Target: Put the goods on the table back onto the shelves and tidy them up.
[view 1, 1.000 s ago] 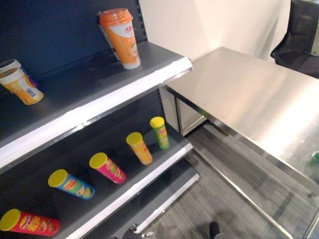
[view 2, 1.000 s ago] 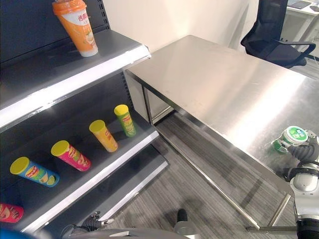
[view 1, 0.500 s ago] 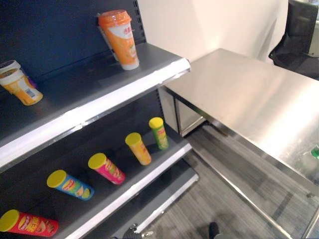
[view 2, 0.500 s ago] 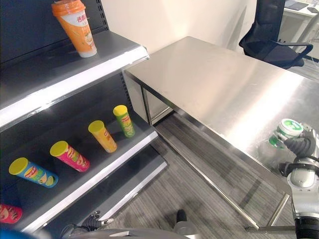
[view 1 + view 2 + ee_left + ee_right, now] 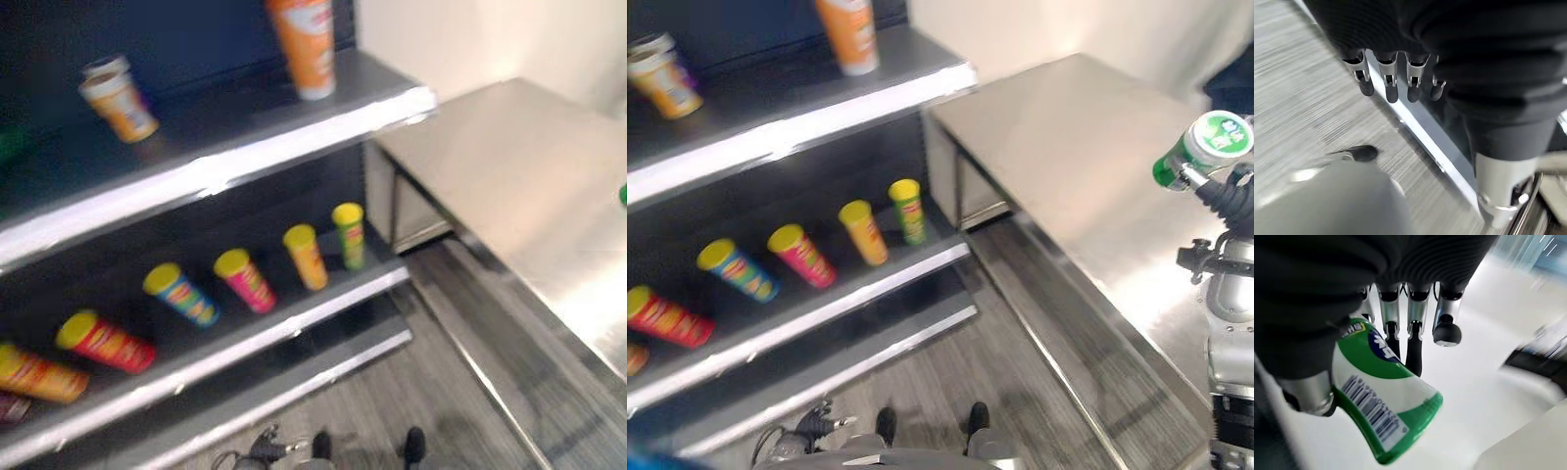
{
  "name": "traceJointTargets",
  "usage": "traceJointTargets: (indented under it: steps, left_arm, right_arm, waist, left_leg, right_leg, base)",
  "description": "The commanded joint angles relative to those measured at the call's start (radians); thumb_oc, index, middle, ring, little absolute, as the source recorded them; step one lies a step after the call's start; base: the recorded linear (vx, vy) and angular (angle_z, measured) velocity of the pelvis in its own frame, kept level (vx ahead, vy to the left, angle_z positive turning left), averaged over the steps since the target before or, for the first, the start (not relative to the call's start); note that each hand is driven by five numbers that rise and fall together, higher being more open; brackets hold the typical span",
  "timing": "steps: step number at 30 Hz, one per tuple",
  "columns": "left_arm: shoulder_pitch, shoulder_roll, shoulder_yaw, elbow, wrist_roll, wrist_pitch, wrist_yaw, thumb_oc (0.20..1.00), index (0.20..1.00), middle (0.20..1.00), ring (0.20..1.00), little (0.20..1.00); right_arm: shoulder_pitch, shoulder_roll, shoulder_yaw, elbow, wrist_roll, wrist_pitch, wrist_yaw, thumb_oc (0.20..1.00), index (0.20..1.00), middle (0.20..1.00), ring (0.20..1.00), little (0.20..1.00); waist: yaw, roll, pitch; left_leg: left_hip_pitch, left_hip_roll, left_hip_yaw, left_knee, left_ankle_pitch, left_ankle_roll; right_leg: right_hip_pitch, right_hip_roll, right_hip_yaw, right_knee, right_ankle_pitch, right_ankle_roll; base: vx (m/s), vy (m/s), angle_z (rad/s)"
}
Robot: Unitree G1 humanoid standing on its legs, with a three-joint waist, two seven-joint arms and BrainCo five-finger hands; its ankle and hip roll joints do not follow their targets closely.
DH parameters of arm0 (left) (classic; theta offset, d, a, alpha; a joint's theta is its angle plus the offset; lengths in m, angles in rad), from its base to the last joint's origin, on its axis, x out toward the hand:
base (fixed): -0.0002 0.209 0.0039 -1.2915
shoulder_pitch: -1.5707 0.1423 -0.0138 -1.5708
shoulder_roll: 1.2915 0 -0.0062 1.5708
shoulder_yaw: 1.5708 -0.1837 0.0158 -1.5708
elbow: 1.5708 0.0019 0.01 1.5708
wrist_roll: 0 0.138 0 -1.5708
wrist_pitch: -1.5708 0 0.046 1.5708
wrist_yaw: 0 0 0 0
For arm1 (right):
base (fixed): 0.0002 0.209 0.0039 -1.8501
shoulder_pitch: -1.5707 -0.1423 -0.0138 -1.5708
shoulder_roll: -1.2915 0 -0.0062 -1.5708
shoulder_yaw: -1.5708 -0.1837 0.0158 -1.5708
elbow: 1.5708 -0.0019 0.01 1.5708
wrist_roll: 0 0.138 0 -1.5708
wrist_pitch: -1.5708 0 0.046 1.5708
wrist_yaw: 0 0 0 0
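Note:
My right hand (image 5: 1232,201) is raised at the right, above the steel table (image 5: 1068,147), shut on a green-and-white lidded tub (image 5: 1207,145). In the right wrist view the tub (image 5: 1386,406) sits tilted between the thumb and the curled fingers (image 5: 1415,333). The dark shelves stand to the left. The upper shelf (image 5: 803,98) carries a tall orange cup (image 5: 848,34) and a small cup (image 5: 664,76). My left hand (image 5: 1388,78) hangs low over the floor with its fingers relaxed and holds nothing.
Several chip cans stand on the lower shelf (image 5: 823,304), among them a green (image 5: 909,211), a yellow (image 5: 864,231), a pink (image 5: 801,255) and a blue one (image 5: 737,270). Grey floor runs between the shelves and the table.
My right hand has lifted the green tub off the table and carried it higher. The camera has swung towards the shelves, so more of the shelf row shows.

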Motion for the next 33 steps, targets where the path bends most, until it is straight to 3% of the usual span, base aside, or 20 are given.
traceJointTargets:
  steps: [1, 6, 14, 19, 23, 25, 27, 28, 30, 33]
  left_arm:
    - [0.003, 0.073, 0.004, -0.015, -0.047, -0.010, 0.014, 1.000, 1.000, 1.000, 1.000, 1.000]
    - [0.014, 0.060, 0.002, 0.017, -0.042, -0.002, 0.017, 1.000, 1.000, 1.000, 1.000, 1.000]
    - [0.008, 0.086, 0.013, 0.015, -0.046, -0.004, 0.032, 1.000, 1.000, 1.000, 1.000, 1.000]
    - [0.008, 0.107, 0.009, 0.000, -0.049, -0.006, 0.031, 1.000, 1.000, 1.000, 1.000, 1.000]
    - [0.006, 0.131, -0.005, -0.019, -0.044, -0.006, 0.023, 1.000, 1.000, 1.000, 1.000, 1.000]
    - [-0.001, 0.146, -0.010, -0.014, -0.038, -0.004, 0.019, 1.000, 1.000, 1.000, 1.000, 1.000]
    - [-0.001, 0.154, -0.009, -0.015, -0.039, -0.005, 0.012, 1.000, 1.000, 1.000, 1.000, 1.000]
    - [-0.002, 0.158, -0.010, -0.015, -0.037, -0.007, 0.007, 1.000, 1.000, 1.000, 1.000, 1.000]
    - [-0.013, 0.163, -0.017, -0.017, -0.037, -0.012, 0.001, 1.000, 1.000, 1.000, 1.000, 1.000]
    - [-0.012, 0.169, -0.024, -0.013, -0.032, -0.012, -0.005, 1.000, 1.000, 1.000, 1.000, 1.000]
  right_arm:
    - [-0.044, -0.036, -0.056, -0.052, 0.022, -0.032, -0.029, 0.200, 0.200, 0.200, 0.200, 0.200]
    - [-0.070, -0.035, -0.046, -0.028, 0.035, -0.018, -0.038, 0.200, 0.200, 0.200, 0.200, 0.200]
    - [-0.204, -0.069, 0.070, -0.021, 0.041, -0.010, -0.019, 0.200, 0.200, 0.200, 0.200, 0.200]
    - [-0.259, -0.110, 0.120, -0.010, 0.002, 0.008, -0.005, 0.200, 0.200, 0.200, 0.200, 0.200]
    - [-0.315, -0.146, 0.170, 0.021, 0.059, -0.001, 0.017, 0.200, 0.200, 0.200, 0.200, 0.200]
    - [-0.326, -0.159, 0.178, 0.026, 0.082, -0.006, 0.030, 0.200, 0.200, 0.200, 0.200, 0.200]
    - [-0.324, -0.174, 0.180, 0.016, 0.098, -0.008, 0.052, 0.200, 0.200, 0.200, 0.200, 0.200]
    - [-0.331, -0.186, 0.182, 0.010, 0.105, -0.008, 0.067, 0.200, 0.200, 0.200, 0.200, 0.200]
    - [-0.375, -0.207, 0.211, -0.002, 0.131, -0.019, 0.086, 0.200, 0.200, 0.200, 0.200, 0.200]
    - [-0.416, -0.211, 0.259, -0.027, 0.171, -0.035, 0.119, 0.200, 0.200, 0.200, 0.200, 0.200]
  waist:
    - [-0.018, -0.069, -0.039]
    - [-0.005, -0.061, -0.061]
    - [0.039, -0.102, -0.082]
    - [0.053, -0.117, -0.091]
    - [0.056, -0.118, -0.082]
    - [0.042, -0.116, -0.075]
    - [0.031, -0.111, -0.072]
    - [0.024, -0.107, -0.071]
    - [0.013, -0.105, -0.057]
    - [0.011, -0.123, -0.049]
  left_leg:
    - [0.043, 0.080, 0.016, 0.003, 0.019, -0.037]
    - [0.060, 0.042, 0.019, -0.032, 0.016, -0.031]
    - [0.045, -0.084, -0.009, 0.017, -0.067, 0.042]
    - [0.043, -0.137, -0.015, 0.026, -0.095, 0.074]
    - [0.065, -0.197, -0.038, 0.009, -0.114, 0.112]
    - [0.067, -0.205, -0.055, 0.002, -0.114, 0.120]
    - [0.075, -0.200, -0.068, -0.006, -0.114, 0.119]
    - [0.077, -0.196, -0.078, -0.010, -0.112, 0.116]
    - [0.083, -0.197, -0.095, -0.013, -0.114, 0.113]
    - [0.079, -0.200, -0.124, 0.005, -0.119, 0.103]
  right_leg:
    - [0.039, -0.006, 0.059, 0.125, -0.254, 0.064]
    - [0.068, -0.040, 0.017, 0.108, -0.236, 0.082]
    - [0.080, -0.162, 0.029, 0.121, -0.192, 0.146]
    - [0.067, -0.221, 0.037, 0.166, -0.173, 0.174]
    - [0.022, -0.289, 0.075, 0.303, -0.112, 0.186]
    - [-0.013, -0.267, 0.142, 0.345, -0.097, 0.181]
    - [-0.041, -0.211, 0.215, 0.344, -0.135, 0.172]
    - [-0.058, -0.177, 0.251, 0.316, -0.163, 0.170]
    - [-0.108, -0.129, 0.308, 0.228, -0.146, 0.173]
    - [-0.088, -0.110, 0.364, 0.156, -0.139, 0.180]
  base:
    - [0.05, 0.096, 0.81]
    - [0.10, 0.166, 0.62]
    - [0.09, 0.218, 0.18]
    - [0.06, 0.191, 0.01]
    - [0.06, 0.190, 0.10]
    - [0.05, 0.070, 0.22]
    - [0.05, -0.004, 0.39]
    - [0.05, -0.039, 0.31]
    - [0.04, -0.060, 0.14]
    - [0.03, -0.081, 0.09]
